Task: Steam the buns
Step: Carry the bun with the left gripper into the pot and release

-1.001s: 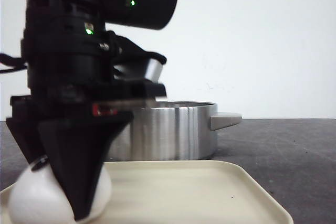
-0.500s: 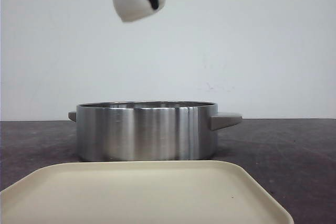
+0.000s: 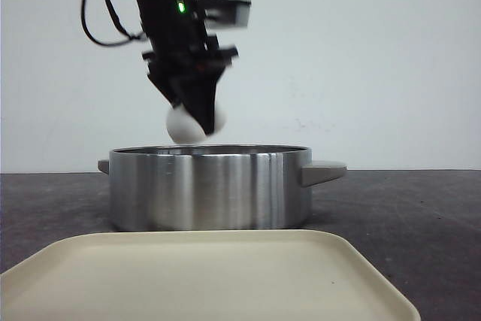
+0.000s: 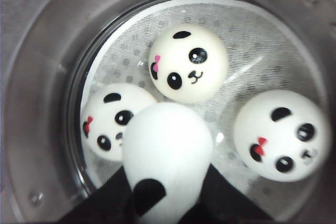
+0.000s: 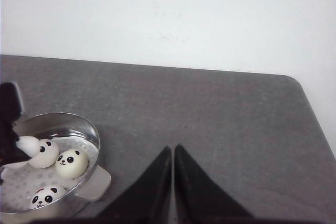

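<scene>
- The left gripper (image 3: 197, 119) points down from a raised arm, and its jaws are closed around a bun (image 3: 183, 125).
- The right gripper (image 5: 173, 182) has its jaws pressed together, holding nothing.

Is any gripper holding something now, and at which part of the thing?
The left gripper holds a bun by its sides, above the pot. The right gripper is shut and holds nothing.

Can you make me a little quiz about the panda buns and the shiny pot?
1. True or false: the left gripper holds a bun above the pot.
2. How many buns already lie inside the pot?
3. The cream tray is: A) full of buns, B) bare where it shows, C) inside the pot.

Key: 1 true. 2 three. 3 B.
</scene>
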Action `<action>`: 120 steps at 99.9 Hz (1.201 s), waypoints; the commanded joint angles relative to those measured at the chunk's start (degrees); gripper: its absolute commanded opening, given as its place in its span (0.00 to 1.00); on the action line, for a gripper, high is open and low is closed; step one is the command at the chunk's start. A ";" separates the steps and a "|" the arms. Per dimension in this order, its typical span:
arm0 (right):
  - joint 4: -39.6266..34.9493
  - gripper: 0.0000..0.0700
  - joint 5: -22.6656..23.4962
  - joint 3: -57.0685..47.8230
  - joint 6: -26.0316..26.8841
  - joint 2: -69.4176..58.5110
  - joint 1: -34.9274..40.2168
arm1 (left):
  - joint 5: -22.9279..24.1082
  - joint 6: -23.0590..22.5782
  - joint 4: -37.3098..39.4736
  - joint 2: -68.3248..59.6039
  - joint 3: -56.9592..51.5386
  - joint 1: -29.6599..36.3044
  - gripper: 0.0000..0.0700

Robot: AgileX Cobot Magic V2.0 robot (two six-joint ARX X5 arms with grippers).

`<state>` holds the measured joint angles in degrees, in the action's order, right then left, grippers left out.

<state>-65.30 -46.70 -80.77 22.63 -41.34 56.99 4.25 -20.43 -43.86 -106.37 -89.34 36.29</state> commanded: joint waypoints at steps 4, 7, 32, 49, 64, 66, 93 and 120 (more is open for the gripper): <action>0.09 0.00 0.13 -0.79 0.57 -0.52 0.63 | -0.26 -2.47 0.33 -3.13 -1.09 0.28 0.00; 0.00 0.00 0.17 -0.79 0.59 -0.52 0.63 | -0.26 -2.54 0.31 -3.82 -1.09 0.22 0.00; -2.27 0.00 0.24 -0.79 1.66 -0.52 0.63 | -0.20 -2.45 -0.17 -7.82 -1.09 -0.85 0.00; -3.98 0.00 0.28 -0.79 2.95 -0.52 0.63 | -0.20 -2.43 -0.28 -9.14 -1.09 -1.05 0.00; -4.20 0.00 0.26 -0.79 2.99 -0.50 0.63 | -0.20 -2.47 -1.57 -9.94 -1.09 -1.38 0.00; -4.20 0.00 0.26 -0.79 2.99 -0.50 0.63 | -0.20 -2.45 -1.55 -9.97 -1.09 -1.42 0.00; -4.20 0.00 0.15 -0.79 3.41 -0.50 0.63 | -0.15 -2.51 -2.12 -9.97 -1.09 -1.57 0.87; -4.17 0.00 0.17 -0.79 3.61 -0.50 0.63 | 0.94 -1.14 -3.13 -9.79 -1.86 -1.51 0.91</action>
<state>-69.82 -46.46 -80.77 25.41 -41.34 57.01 4.84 -22.11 -46.85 -115.24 -89.34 34.50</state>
